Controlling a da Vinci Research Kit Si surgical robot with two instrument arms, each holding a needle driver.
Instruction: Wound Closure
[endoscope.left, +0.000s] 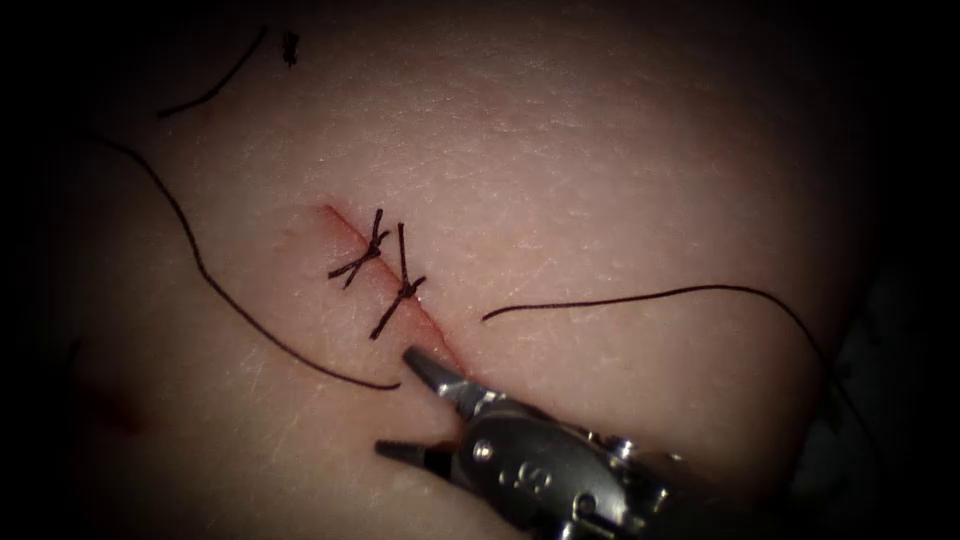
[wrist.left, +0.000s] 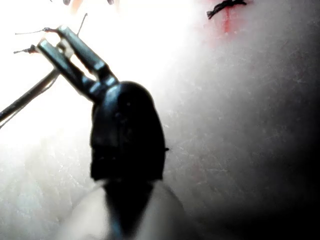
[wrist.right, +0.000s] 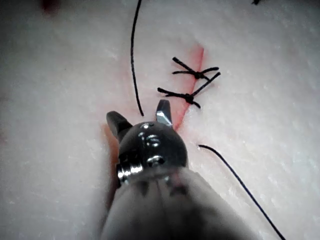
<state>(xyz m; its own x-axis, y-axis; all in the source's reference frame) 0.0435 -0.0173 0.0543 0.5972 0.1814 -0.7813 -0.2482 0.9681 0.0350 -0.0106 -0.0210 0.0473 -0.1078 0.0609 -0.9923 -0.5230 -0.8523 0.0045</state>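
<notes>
Gaping empty at lower centre, the right tool (endoscope.left: 395, 400) has the left thread's (endoscope.left: 200, 265) loose end between its jaws, beside the cut's (endoscope.left: 440, 335) unstitched lower end; I cannot tell what the left tool (wrist.left: 50, 42) holds.

The right tool (endoscope.left: 405, 405) holds nothing, jaws wide apart at the low end of the cut (endoscope.left: 395, 285) in the tissue (endoscope.left: 620, 180). Two knots (endoscope.left: 385, 270) cross the cut.
</notes>
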